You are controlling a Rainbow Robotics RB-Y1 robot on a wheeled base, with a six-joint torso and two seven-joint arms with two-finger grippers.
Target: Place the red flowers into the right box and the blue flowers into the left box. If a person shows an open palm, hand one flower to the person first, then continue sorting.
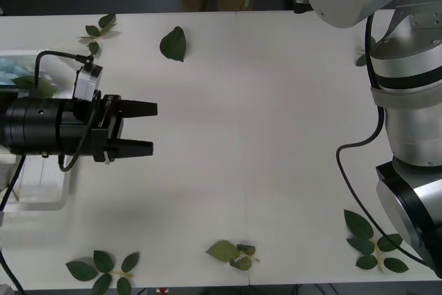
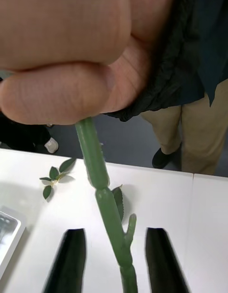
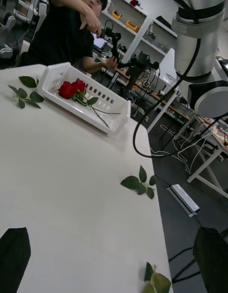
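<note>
White table [image 1: 262, 136], shelving [image 3: 142, 22] behind, dark grey floor [image 3: 180, 169], cluttered workbench [image 3: 209, 136].

no readable text, labels or numbers

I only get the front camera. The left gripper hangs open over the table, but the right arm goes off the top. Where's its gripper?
Observer: The right gripper is just below a person's hand, which grips a green stem.
Operator: Is the gripper squeezing the stem?
Observer: No, its fingers stand open on either side of it.
Operator: Are any roses sorted yet?
Observer: Yes, red roses lie in the right box.
</note>
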